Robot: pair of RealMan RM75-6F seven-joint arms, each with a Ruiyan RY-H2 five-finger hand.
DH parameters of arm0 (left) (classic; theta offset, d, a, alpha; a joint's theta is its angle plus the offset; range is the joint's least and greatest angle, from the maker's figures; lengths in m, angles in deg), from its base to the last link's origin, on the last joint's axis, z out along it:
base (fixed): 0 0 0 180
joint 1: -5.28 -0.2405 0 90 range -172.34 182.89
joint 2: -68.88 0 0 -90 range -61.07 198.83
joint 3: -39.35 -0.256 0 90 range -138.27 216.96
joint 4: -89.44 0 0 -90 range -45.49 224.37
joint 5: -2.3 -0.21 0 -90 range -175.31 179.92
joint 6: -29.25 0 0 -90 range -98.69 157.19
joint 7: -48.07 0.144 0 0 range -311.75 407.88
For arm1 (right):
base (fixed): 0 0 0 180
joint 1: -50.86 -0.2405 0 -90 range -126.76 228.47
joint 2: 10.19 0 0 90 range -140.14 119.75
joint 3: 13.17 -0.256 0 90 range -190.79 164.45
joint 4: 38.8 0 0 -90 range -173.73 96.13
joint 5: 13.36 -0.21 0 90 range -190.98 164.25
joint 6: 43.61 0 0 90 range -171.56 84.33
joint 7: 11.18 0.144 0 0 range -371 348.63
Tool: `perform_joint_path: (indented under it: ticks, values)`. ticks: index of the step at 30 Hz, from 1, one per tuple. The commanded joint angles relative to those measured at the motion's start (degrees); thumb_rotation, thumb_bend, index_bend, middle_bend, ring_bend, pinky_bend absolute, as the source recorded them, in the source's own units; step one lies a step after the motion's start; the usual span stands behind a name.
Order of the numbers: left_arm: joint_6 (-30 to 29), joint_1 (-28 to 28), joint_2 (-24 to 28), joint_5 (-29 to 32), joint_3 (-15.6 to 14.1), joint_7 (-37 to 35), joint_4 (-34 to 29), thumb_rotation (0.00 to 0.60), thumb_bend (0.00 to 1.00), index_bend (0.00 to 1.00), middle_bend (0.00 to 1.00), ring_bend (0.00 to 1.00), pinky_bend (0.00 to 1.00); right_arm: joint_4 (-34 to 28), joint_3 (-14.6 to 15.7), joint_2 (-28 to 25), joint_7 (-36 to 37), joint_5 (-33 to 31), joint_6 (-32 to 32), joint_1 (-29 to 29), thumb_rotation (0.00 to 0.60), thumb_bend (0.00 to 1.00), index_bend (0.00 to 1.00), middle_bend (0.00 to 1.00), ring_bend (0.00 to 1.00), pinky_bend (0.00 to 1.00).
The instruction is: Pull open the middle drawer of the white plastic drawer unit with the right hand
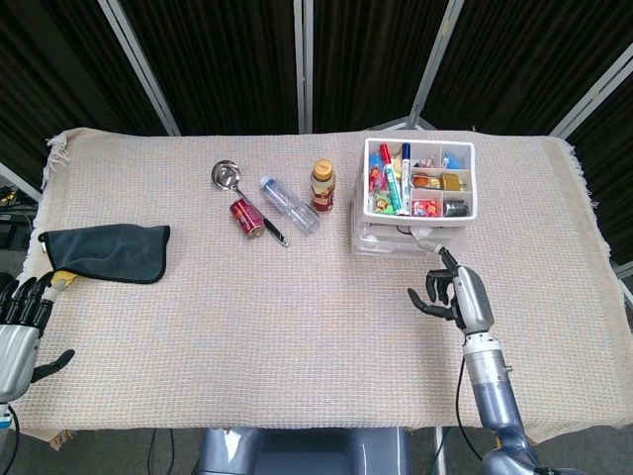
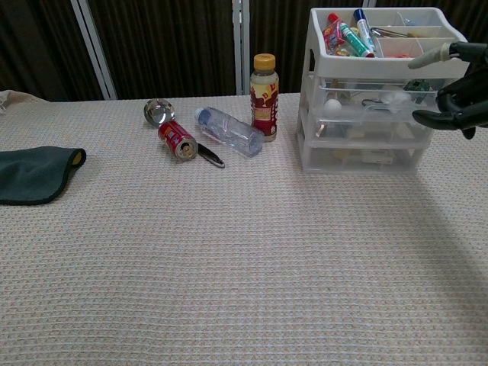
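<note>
The white plastic drawer unit [image 1: 381, 240] stands at the back right of the table, and its top tray holds markers and small items. In the chest view the clear drawer under its top tray juts out past the drawers below it. My right hand [image 1: 457, 295] hovers in front of the unit and a little to its right, apart from it. It holds nothing and its fingers are loosely bent. In the chest view the right hand [image 2: 457, 91] shows at the right edge, raised beside the upper drawers. My left hand [image 1: 18, 332] hangs empty off the table's left front corner, fingers spread.
Left of the unit stand a brown bottle [image 1: 323, 186], a lying clear bottle [image 1: 290, 205], a red can [image 1: 246, 218] and a metal ladle [image 1: 226, 176]. A dark grey cloth [image 1: 106, 252] lies at the left edge. A beige woven cloth covers the table.
</note>
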Motion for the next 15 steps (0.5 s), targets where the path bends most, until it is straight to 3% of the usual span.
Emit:
perform_joint_path:
  ticks: [1,10,15]
  values:
    - [-0.1,-0.06,0.88,-1.09,-0.53,0.34,-0.51,0.6,0.01,0.0,0.0,0.0,0.0,-1.32,-0.93,-1.05,-14.9,-5.17,3.2,-2.42,0.6,0.22,0.25,0.81,0.86,0.7]
    - [-1.68,-0.73,1.9,-2.11,-0.66,-0.48,-1.05,0.6,0.01,0.0,0.0,0.0,0.0,-0.98,-0.45,0.36,-29.94,-14.27,4.16,-6.1,0.6,0.22,0.25,0.81,0.86,0.7]
    - [-1.73,-0.74,2.27,-1.85,-0.45,-1.26,-0.88,0.6,0.01,0.0,0.0,0.0,0.0,0.58,-0.01,1.38,-32.48,-16.24,4.71,-7.35,0.6,0.24,0.26,0.81,0.86,0.7]
